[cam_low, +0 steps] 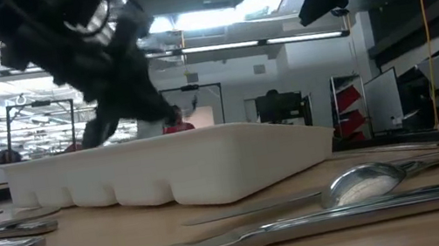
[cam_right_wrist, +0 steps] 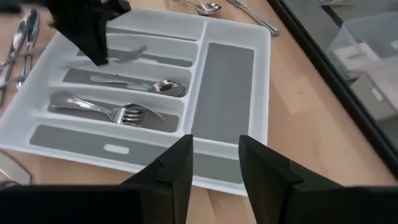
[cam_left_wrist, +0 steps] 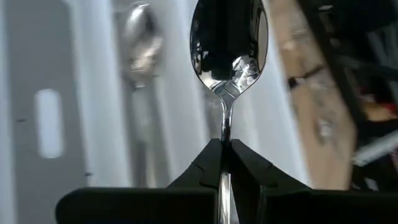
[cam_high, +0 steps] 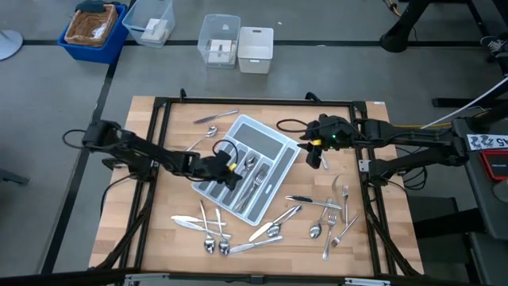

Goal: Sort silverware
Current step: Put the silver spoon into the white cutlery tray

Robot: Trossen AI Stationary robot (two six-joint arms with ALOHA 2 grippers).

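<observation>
The light grey tray (cam_high: 252, 165) lies askew at mid-table, with a spoon (cam_right_wrist: 138, 83) and forks (cam_right_wrist: 106, 112) in its long compartments. My left gripper (cam_high: 232, 176) hovers over the tray's near-left part, shut on a silver spoon (cam_left_wrist: 229, 43). Beyond the tray's right corner, my right gripper (cam_right_wrist: 214, 163) hangs open and empty, above the table. Loose silverware lies on the wood near the front edge (cam_high: 216, 230), at the right (cam_high: 329, 213) and at the far left (cam_high: 214, 117). My left gripper pinches the spoon's handle (cam_left_wrist: 225, 132) between its two fingers. The fingers slant down from the table's left and lie along the handle. The spoon sticks out ahead of them with its bowl (cam_left_wrist: 229, 43) leading, lifted clear above a tray compartment.
A black frame (cam_high: 254, 102) runs round the wooden table. On the floor beyond the far edge stand clear plastic bins (cam_high: 219, 40) and a blue crate (cam_high: 94, 30). In the low view a spoon (cam_low: 370, 180) and a knife (cam_low: 221, 244) lie in front of the tray's wall (cam_low: 165, 171).
</observation>
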